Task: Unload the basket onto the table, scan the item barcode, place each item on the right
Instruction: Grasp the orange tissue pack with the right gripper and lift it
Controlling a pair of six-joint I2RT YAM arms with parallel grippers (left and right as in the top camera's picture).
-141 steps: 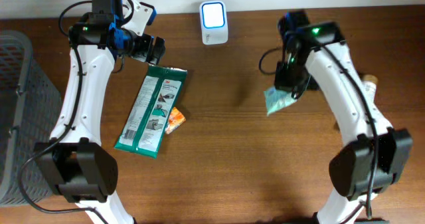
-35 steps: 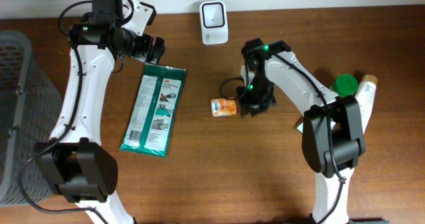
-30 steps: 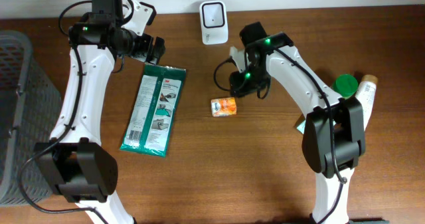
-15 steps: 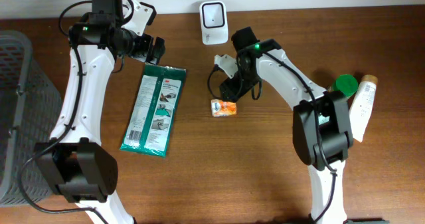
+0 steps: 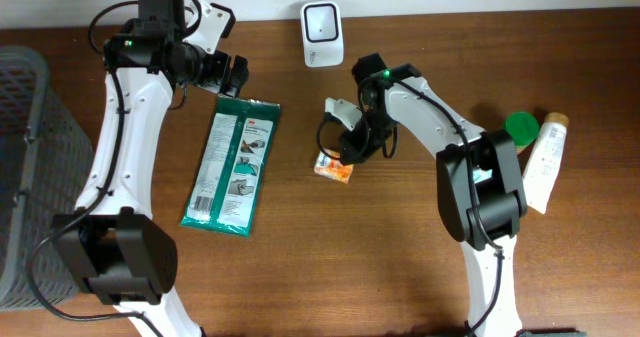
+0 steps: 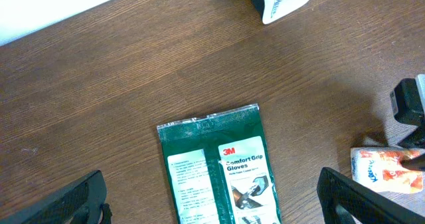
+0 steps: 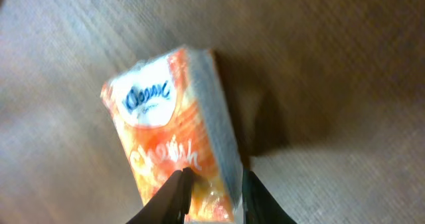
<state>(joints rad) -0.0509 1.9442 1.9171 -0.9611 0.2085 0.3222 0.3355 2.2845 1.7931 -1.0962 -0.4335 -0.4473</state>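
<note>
Closing jaws of right gripper [image 7: 214, 197] on end of tissue pack just now; seemingly ready for scanner [image 5: 322, 22]. Kept jaws of left gripper [image 6: 222, 201] spread.

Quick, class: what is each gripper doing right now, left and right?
Left gripper: jaws open, empty.
Right gripper: jaws closing on the tissue pack.
</note>
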